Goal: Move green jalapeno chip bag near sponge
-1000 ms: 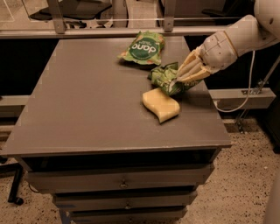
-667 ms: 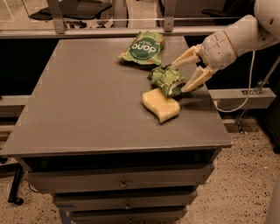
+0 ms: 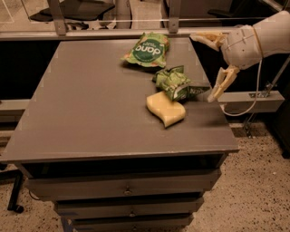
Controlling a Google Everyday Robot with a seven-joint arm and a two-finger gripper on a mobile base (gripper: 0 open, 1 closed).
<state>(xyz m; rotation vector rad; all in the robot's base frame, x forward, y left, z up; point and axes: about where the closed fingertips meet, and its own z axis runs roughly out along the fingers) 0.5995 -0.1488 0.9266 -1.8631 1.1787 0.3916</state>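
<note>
Nearest the camera, a stack of shallow grey drawers sits under the front edge of the table, and a speckled floor shows to its right. The tabletop is flat, matte and dark grey. On its right half lies the sponge, a pale yellow block with wavy sides, its length running from far-left to near-right. Just behind it is the green jalapeno chip bag, crumpled and lying flat. Its long axis runs roughly left to right with a slight diagonal: one end points back-left toward the middle of the table, the other points near-right toward the table's right edge. The bag's near side meets the sponge's far edge, and whether it touches or slightly overlaps cannot be told. The gripper hangs over the right edge of the table, beside the bag's right end and clear of it. Its two tan fingers are spread wide with nothing between them. A pale cable loops down below the arm. Farther back, near the far edge, rests a green-and-orange bag with a dark oval logo. Beyond the table runs a metal rail, and past it stands a dark office chair.
</note>
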